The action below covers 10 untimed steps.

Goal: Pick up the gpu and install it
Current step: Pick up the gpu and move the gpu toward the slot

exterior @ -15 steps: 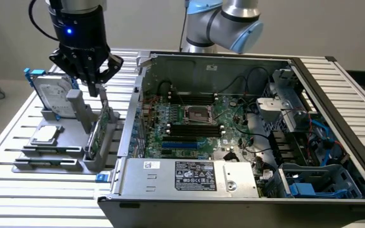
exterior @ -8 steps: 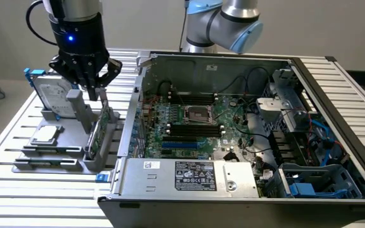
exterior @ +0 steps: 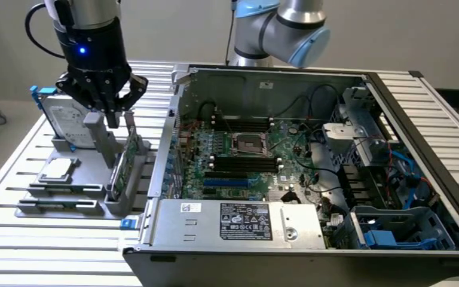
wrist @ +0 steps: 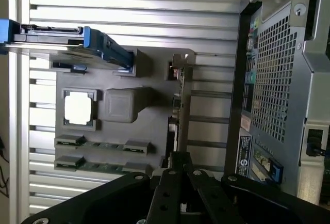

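Note:
The gpu (exterior: 124, 164) stands on edge in a slot of the grey parts holder (exterior: 70, 179), its green board facing the computer case. In the wrist view the gpu (wrist: 177, 110) shows as a thin edge-on strip running across the holder (wrist: 149, 126). My gripper (exterior: 113, 122) hangs straight over it with its black fingers shut together. In the wrist view my gripper (wrist: 175, 158) points at the card's near end. I cannot tell whether the fingertips touch the card.
A hard drive with blue rails (exterior: 62, 116) leans at the holder's far end. A square CPU chip (exterior: 58, 169) and memory sticks (exterior: 58, 206) lie on the holder. The open computer case (exterior: 174, 119), on the exterior view's right, shows the motherboard and blue card slots (exterior: 225, 179).

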Each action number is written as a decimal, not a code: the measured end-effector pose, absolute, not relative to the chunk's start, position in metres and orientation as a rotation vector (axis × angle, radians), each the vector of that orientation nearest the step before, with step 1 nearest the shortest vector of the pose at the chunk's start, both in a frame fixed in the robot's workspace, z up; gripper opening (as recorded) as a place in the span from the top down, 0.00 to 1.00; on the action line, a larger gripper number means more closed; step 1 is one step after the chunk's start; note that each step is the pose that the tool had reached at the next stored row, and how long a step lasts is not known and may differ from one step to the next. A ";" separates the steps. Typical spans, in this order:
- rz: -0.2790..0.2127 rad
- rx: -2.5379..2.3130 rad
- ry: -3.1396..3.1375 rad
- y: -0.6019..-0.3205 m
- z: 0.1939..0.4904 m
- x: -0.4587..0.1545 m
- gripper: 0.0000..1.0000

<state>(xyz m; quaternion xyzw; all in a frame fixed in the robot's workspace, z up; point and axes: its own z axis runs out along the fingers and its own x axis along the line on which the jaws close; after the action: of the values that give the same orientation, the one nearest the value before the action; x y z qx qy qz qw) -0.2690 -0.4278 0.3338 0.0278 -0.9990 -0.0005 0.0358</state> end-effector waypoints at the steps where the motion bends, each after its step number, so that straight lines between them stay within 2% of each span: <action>1: -0.001 0.087 -3.075 -0.427 0.333 -0.271 0.89; 7: -0.001 0.098 -3.099 -0.426 0.329 -0.280 0.88; 10: -0.001 0.102 -3.099 -0.426 0.329 -0.281 0.70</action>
<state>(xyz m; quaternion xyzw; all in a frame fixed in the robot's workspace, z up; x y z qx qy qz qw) -0.2814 -0.4256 0.3290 0.0329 -0.9993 -0.0002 0.0204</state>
